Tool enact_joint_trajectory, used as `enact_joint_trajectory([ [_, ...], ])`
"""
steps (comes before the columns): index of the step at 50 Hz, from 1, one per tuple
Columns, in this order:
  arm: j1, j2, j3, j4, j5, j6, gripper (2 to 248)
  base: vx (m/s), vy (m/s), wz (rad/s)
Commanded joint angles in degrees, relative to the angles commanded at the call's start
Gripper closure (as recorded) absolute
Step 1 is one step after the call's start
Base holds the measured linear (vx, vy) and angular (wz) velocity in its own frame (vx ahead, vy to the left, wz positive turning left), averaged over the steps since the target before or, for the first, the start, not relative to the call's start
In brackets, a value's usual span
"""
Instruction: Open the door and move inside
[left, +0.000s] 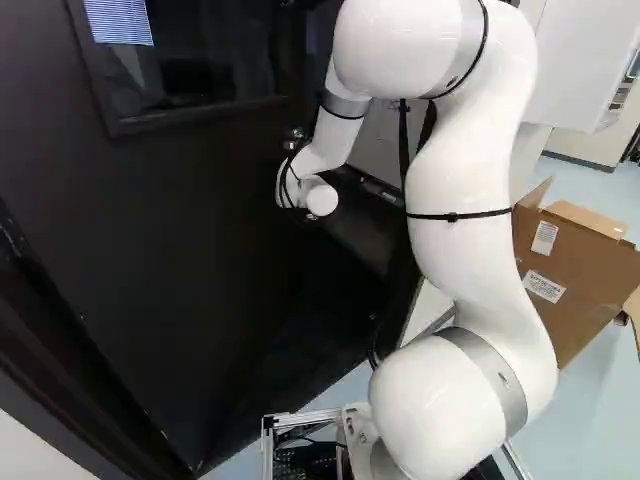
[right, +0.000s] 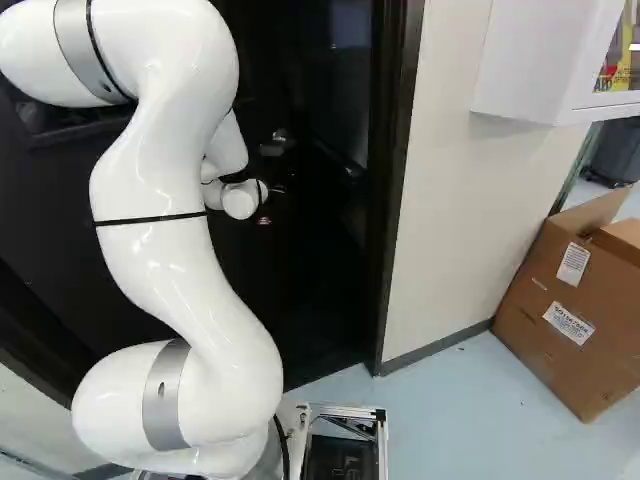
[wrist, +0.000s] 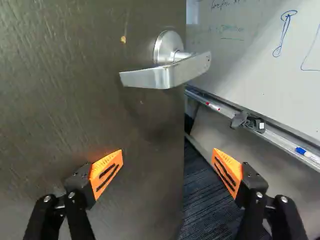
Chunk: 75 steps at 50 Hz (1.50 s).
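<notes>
Door (wrist: 65, 100): ajar. Leaf probably heavy, stiff, slow on its hinges; free edge (wrist: 184, 135) looks the better hold. Lever handle (wrist: 165, 75): rigid metal, likely slick, best hooked or pushed. Position: leaf ahead of one finger of the gripper (wrist: 167, 152), lever ahead of the gap, other finger past the edge, toward the whiteboard (wrist: 270, 70). Fingers spread, nothing pinched.

leaving a gap between door (wrist: 75, 110) and whiteboard tray (wrist: 281, 143), obstructing the door's near side with a jutting lever handle (wrist: 162, 77)
</notes>
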Motion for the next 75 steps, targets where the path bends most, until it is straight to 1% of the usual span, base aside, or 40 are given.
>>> enact_joint_trajectory([
  [19, 2.26, -3.49, -4.54, 5.29, 0.0, 0.0, 3, 0.0, 0.0, 0.0],
  [45, 5.46, -7.45, -9.84, 10.79, 0.0, 0.0, 3, 0.0, 0.0, 0.0],
  [57, 6.91, -9.16, -12.16, 12.1, 0.0, 0.0, 3, 0.0, 0.0, 0.0],
  [75, 9.04, -11.68, -15.63, 12.28, 0.0, 0.0, 3, 0.0, 0.0, 0.0],
])
